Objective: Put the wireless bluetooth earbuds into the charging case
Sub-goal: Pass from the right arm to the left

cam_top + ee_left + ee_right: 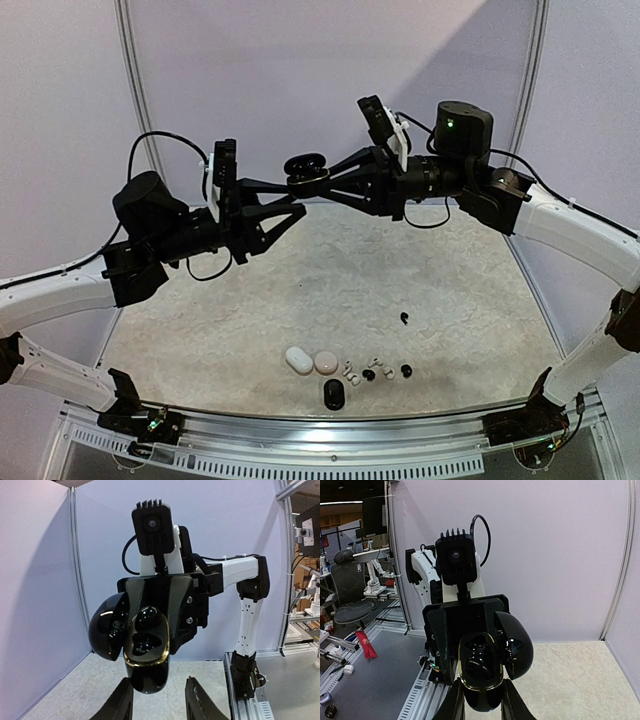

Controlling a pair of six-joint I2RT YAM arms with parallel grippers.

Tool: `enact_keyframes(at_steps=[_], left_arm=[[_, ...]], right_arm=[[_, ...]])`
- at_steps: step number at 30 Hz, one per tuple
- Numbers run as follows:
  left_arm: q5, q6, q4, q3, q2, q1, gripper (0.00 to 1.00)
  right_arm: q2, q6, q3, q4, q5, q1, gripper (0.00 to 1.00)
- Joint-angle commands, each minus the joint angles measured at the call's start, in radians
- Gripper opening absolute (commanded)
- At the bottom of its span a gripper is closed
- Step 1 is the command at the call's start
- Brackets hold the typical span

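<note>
A glossy black charging case point(305, 166) with a gold rim hangs open high above the table, and my right gripper point(314, 182) is shut on its lower body. The right wrist view shows the case point(481, 667) clamped between the fingers, lid swung to the right. In the left wrist view a black earbud point(146, 617) sits in the upper socket of the case point(147, 652). The lower socket looks dark and hollow. My left gripper point(159, 696) faces the case with its fingers apart, holding nothing. More earbuds, black point(403, 319) and white point(350, 376), lie on the table.
Near the table's front edge lie a white case point(298, 360), a pink case point(326, 362) and a black case point(334, 394), with small buds point(378, 365) point(406, 370) beside them. Both arms point(150, 230) point(560, 225) are raised before the back wall.
</note>
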Motion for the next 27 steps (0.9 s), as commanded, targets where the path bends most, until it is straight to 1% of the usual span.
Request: enact_keyframes(at_steps=[1,5,7,10,15,18,21,25,27], left_arm=[[0.014,0.01,-0.005,0.021,0.008,0.01,0.33],[0.018,-0.015,0.01,0.024,0.013,0.01,0.27],[0.016,-0.019,0.013,0.026,0.012,0.01,0.27],[0.007,-0.028,0.013,0.025,0.013,0.01,0.28],[0.004,-0.029,0.033,0.026,0.016,0.009,0.34],[0.01,-0.024,0.034,0.027,0.019,0.009,0.33],[0.016,-0.032,0.033,0.025,0.019,0.009,0.28],[0.024,-0.029,0.052,0.021,0.021,0.007,0.12],[0.032,-0.028,0.064,0.02,0.021,0.007,0.03]], right_arm=[[-0.022,-0.036,-0.001,-0.022,0.011,0.006,0.0],[-0.021,-0.044,-0.002,-0.022,0.016,0.008,0.0],[-0.018,-0.046,-0.002,-0.022,0.019,0.01,0.0],[-0.017,-0.051,-0.002,-0.045,0.02,0.011,0.0],[-0.016,-0.054,-0.001,-0.052,0.023,0.013,0.0],[-0.016,-0.057,-0.002,-0.054,0.026,0.013,0.0],[-0.019,-0.057,-0.001,-0.053,0.029,0.012,0.0],[-0.014,-0.06,0.001,-0.057,0.03,0.013,0.0],[-0.013,-0.061,0.001,-0.056,0.029,0.013,0.0]])
